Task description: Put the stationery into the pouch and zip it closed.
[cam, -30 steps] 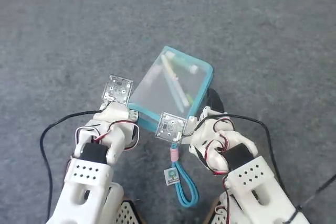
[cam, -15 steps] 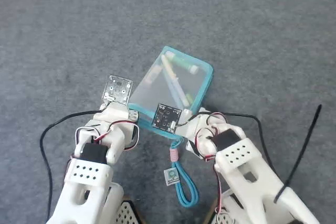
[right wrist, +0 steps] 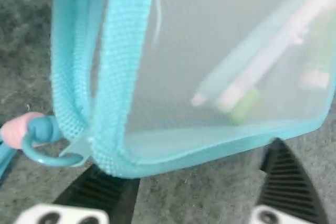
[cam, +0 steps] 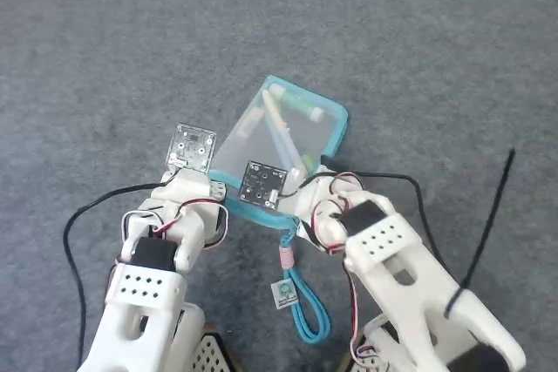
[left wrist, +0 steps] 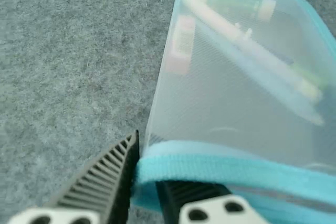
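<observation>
Evidently left gripper (left wrist: 144, 179) pinches 1 zip-edge corner of pouch (cam: 292, 128), centre of high view, anchoring it; right gripper (right wrist: 191, 174) gapes by zip pull (right wrist: 43, 130), prob. to close.

A translucent pouch (cam: 248, 141) with turquoise edging lies at an angle on grey carpet (cam: 105, 67). Inside it, pens and other stationery (cam: 283, 124) lie roughly lengthwise. A turquoise cord loop (cam: 305, 307) with a pink bead (cam: 286, 257) trails from its near edge.

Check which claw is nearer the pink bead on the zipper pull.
Right. The right claw sits open around the pouch corner, right beside the pink bead. The left claw grips the zipper edge at its other end, farther off.
</observation>
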`<state>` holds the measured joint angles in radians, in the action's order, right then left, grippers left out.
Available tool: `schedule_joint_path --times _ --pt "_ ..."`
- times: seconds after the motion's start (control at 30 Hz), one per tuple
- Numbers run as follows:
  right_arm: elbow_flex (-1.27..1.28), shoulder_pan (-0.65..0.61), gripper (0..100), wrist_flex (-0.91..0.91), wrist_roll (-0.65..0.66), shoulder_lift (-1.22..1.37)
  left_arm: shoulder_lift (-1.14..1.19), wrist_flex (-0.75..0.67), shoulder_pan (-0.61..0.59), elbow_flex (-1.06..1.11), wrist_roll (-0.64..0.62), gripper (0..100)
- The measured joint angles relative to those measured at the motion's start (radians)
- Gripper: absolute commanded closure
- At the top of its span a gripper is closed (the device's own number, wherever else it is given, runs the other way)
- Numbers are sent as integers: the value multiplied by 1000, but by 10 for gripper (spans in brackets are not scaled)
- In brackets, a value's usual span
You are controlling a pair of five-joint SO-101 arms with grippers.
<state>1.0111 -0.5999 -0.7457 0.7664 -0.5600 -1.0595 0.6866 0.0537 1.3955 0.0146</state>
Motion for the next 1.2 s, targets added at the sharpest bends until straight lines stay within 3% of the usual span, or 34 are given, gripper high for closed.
schedule_joint_path --times 0.3,0.7,1.07,1.2 --pt "-87 0 870 0 -54 41 0 0 -5 -3 0 991" --pt "-144 -6 649 0 -117 46 0 2 -5 -3 0 991" --pt "-144 -20 648 -5 68 28 0 11 -6 -3 0 991" --pt "-147 -104 649 -49 71 -55 0 11 2 -2 -5 991"
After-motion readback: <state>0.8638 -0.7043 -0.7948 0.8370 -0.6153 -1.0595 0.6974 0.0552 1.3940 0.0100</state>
